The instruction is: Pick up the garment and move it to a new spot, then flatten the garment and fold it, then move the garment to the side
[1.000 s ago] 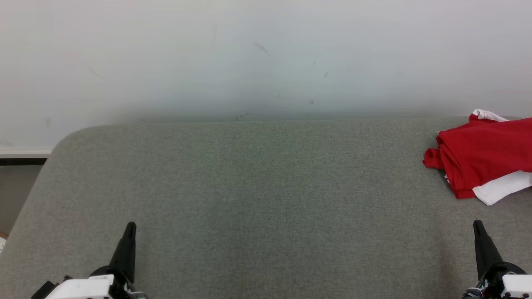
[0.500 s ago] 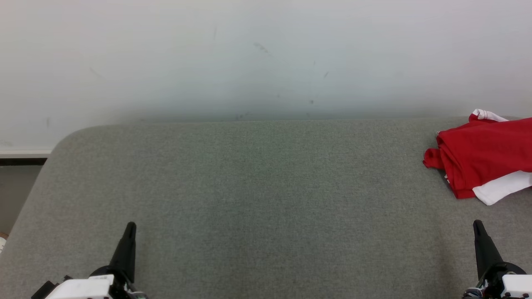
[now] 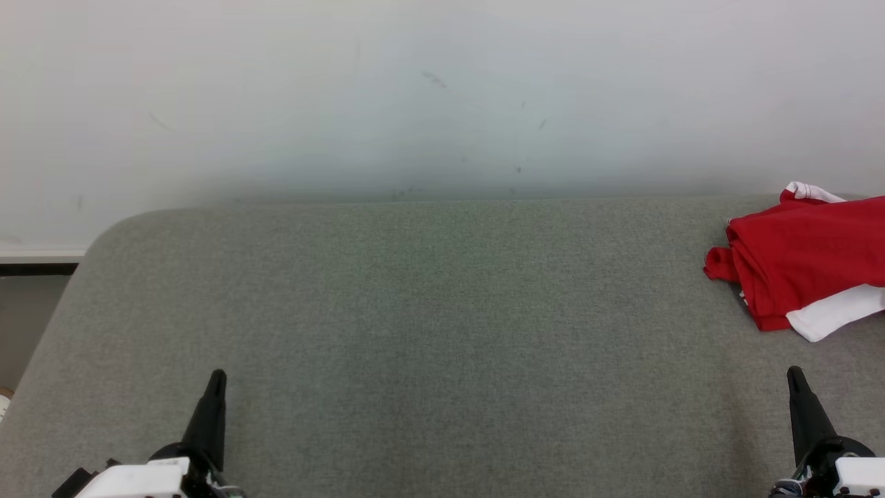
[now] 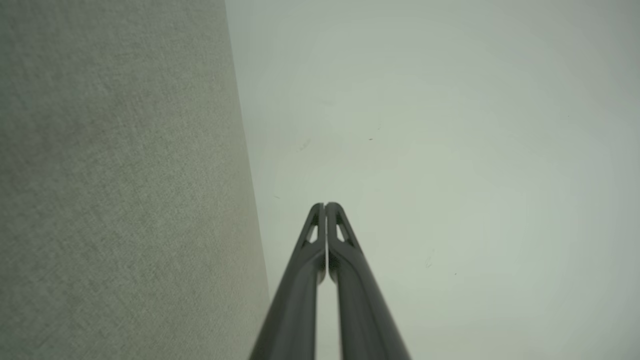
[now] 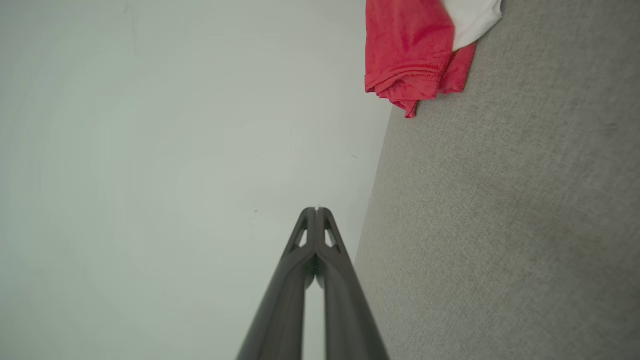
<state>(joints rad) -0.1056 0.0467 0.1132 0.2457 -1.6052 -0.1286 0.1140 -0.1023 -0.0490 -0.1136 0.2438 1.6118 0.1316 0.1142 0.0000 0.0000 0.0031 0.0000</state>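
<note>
A red and white garment lies folded in a heap at the far right of the grey fabric surface, running past the head view's right edge. The right wrist view has the garment at its top, its red hem bunched. My left gripper rests at the lower left, shut and empty, its fingertips pressed together in the left wrist view. My right gripper sits at the lower right, below the garment and apart from it, shut on nothing, tips touching.
A pale wall rises right behind the grey surface. The surface has a rounded far-left corner, with a gap and floor beyond its left edge. Bare grey fabric stretches between the two grippers.
</note>
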